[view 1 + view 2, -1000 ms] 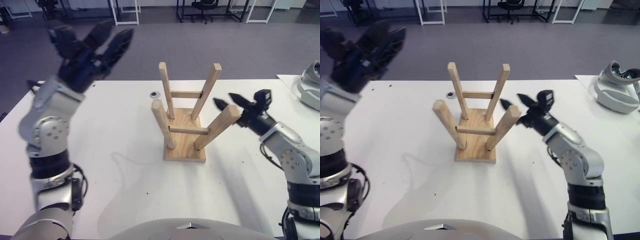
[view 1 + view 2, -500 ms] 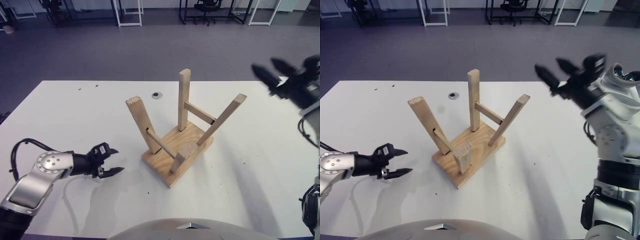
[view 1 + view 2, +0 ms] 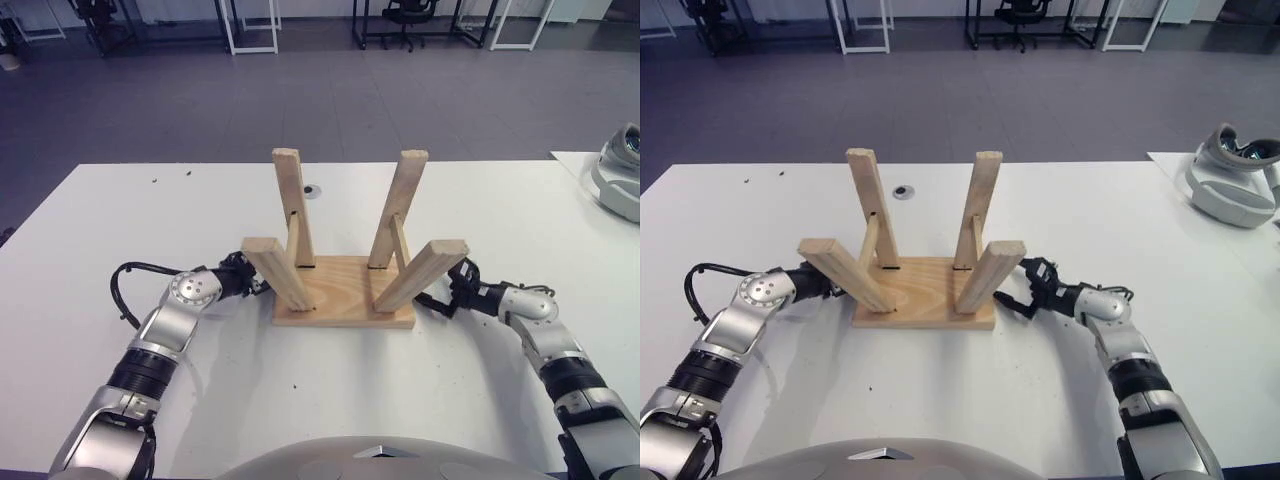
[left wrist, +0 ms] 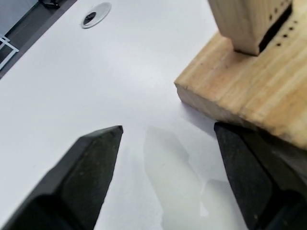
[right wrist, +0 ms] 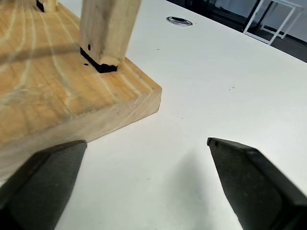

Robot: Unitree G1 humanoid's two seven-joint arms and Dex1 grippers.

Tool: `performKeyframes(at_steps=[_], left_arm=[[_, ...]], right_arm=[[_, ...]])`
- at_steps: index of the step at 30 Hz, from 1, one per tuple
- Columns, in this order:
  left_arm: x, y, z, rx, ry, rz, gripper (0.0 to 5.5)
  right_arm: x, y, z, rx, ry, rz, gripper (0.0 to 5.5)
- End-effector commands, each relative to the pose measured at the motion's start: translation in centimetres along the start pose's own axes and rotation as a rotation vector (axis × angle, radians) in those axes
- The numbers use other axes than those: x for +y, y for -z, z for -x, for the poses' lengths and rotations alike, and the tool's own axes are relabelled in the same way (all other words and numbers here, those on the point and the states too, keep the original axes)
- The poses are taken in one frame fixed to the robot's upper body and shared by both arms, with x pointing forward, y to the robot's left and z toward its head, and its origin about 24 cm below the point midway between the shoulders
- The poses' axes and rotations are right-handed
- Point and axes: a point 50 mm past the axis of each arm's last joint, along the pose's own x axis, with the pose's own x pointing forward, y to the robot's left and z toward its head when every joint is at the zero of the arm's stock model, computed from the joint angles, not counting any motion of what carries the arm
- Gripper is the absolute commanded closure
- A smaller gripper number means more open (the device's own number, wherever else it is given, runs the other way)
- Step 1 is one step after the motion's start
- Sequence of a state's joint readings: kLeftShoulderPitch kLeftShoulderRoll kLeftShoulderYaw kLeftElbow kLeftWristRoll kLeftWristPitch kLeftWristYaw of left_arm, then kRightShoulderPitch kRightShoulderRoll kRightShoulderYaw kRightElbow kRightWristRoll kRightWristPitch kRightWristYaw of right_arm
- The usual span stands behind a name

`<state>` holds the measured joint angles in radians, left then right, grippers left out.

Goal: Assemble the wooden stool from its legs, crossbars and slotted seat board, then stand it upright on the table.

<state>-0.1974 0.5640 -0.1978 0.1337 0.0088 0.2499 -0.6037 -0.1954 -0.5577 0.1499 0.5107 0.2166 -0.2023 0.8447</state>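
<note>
Resting upside down near the middle of the table (image 3: 520,200), the stool (image 3: 340,285) is seen with its seat board (image 3: 925,300) laid flat and its legs (image 3: 290,200) pointed upward. Half a second ago it was set at a slant; it is now squared to the table's near edge. Both arms have been brought down as well. The left gripper (image 3: 255,284), which was low on the table but well apart from the stool, is now placed just beside the board's left end. The right gripper (image 3: 440,287), which was held high in the air, is now set just beside the right end. In the left wrist view the fingers (image 4: 91,163) are spread, with a board corner close to one of them and nothing pinched. In the right wrist view the fingers (image 5: 249,177) are likewise spread, with the board's corner ahead of them and no contact that can be made out. From this the building is judged to be finished and only the turning upright left to do, a two-sided hold on the board being prepared. One stool is counted, with one seat board, four legs and two crossbars (image 3: 294,238). Two grippers are counted. One round hole (image 3: 310,190) is noted in the table behind the stool, and one white headset (image 3: 622,180) at the right edge.
</note>
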Motion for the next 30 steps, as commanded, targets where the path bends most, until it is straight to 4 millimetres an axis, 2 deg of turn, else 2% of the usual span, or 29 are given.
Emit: performKeyframes(at_steps=[1, 4, 8, 14, 16, 19, 23, 27, 30], left_arm=[[-0.6, 2.9, 2.8, 0.077, -0.016, 0.02, 1.97], [-0.9, 3.8, 4.3, 0.113, -0.032, 0.015, 1.97], [-2.5, 2.8, 4.4, 0.077, 0.051, 0.028, 1.97], [-5.8, 2.1, 4.7, 0.107, 0.229, 0.049, 1.97], [-6.2, 0.7, 4.5, 0.054, 0.266, 0.078, 1.97], [-6.3, -2.9, 5.0, -0.112, 0.33, 0.159, 1.97], [-5.1, -5.0, 7.5, -0.187, 0.387, 0.19, 1.97], [-4.0, -6.4, 9.9, -0.23, 0.412, 0.173, 1.97], [-3.7, -7.2, 10.8, -0.242, 0.433, 0.144, 1.97]], right_arm=[[0.4, 2.0, 2.6, 0.115, 0.178, -0.043, 0.8], [1.9, 2.0, 4.4, 0.159, 0.188, -0.025, 0.8], [4.3, 0.9, 5.2, 0.2, 0.151, -0.005, 0.8], [6.4, -1.5, 3.0, 0.164, 0.057, -0.006, 0.8], [6.8, -2.4, 2.8, 0.141, 0.017, -0.026, 0.8], [7.4, -4.6, 3.0, 0.051, -0.072, -0.099, 0.8], [7.1, -7.9, 5.0, -0.042, -0.188, -0.166, 0.8], [5.7, -9.8, 7.5, -0.058, -0.229, -0.174, 0.8], [4.7, -10.4, 9.1, -0.07, -0.212, -0.183, 0.8]])
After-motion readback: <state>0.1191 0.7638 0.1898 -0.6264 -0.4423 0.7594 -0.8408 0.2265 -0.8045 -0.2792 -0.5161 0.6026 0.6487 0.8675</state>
